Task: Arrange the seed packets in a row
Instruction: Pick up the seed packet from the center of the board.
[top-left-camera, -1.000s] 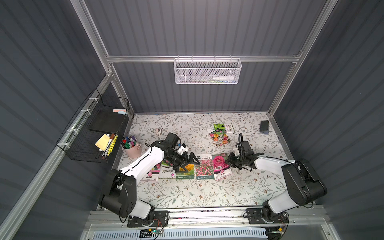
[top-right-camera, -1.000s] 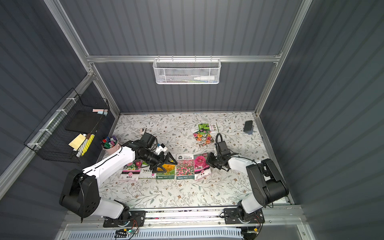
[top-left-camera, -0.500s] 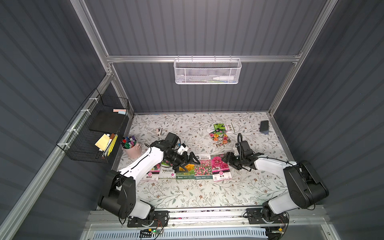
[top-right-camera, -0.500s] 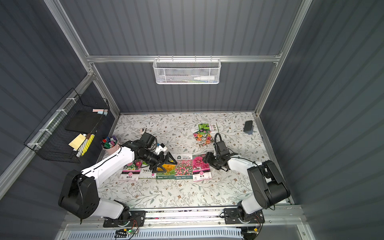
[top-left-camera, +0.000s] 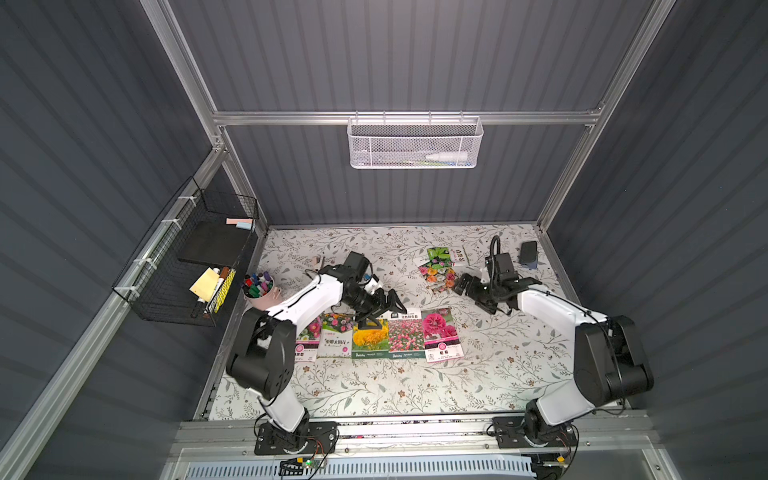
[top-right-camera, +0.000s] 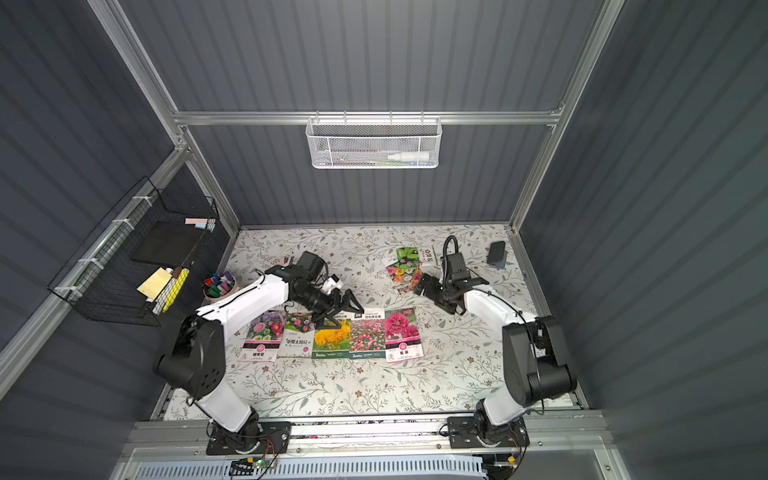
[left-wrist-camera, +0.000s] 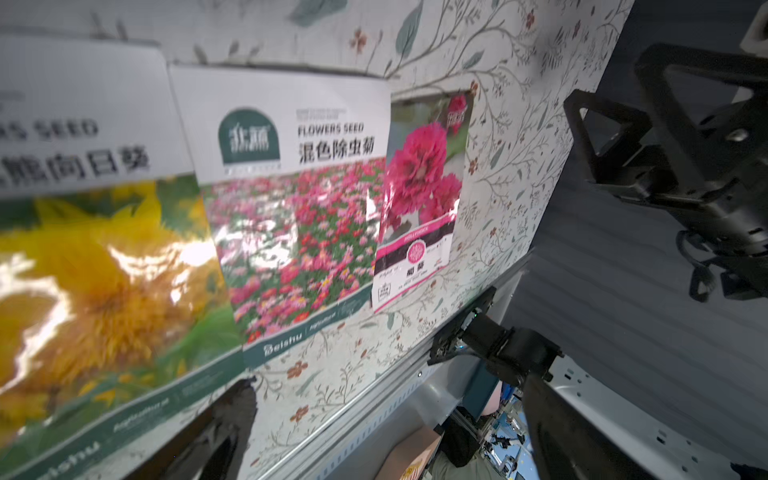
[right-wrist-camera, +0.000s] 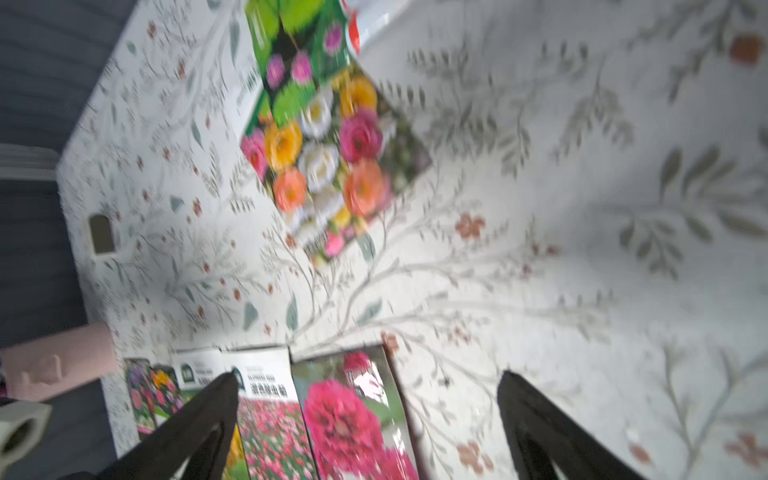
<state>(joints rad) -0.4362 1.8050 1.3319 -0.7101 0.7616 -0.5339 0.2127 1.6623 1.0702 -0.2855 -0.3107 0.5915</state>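
And it's down! My right gripper (top-left-camera: 460, 285) has let go, jaws spread wide and empty. The magenta packet (top-left-camera: 440, 334), which I was clamping on a tilt a second ago, now lies flat on the table. I've pulled that gripper clear of it, toward the back wall.

The magenta packet sits tight against the pink-field packet (top-left-camera: 405, 336). Whether their edges overlap, I can't tell. One place further from the magenta packet lies the yellow packet (top-left-camera: 370, 340), and my left gripper (top-left-camera: 384, 311) hovers over its top band, jaws wide too, holding nothing.

That makes five packets side by side, the magenta one closing the row, with bare table on its free side. The job isn't finished. Behind the magenta packet, well apart from it, the mixed-bloom packet (top-left-camera: 436, 276) lies askew, and the green-leaved packet (top-left-camera: 439, 254) is just past that.

My open right gripper is already close to the mixed-bloom one, so that looks like my next pick. These packets are flat and glossy, so I expect getting a jaw under an edge will be fiddly.
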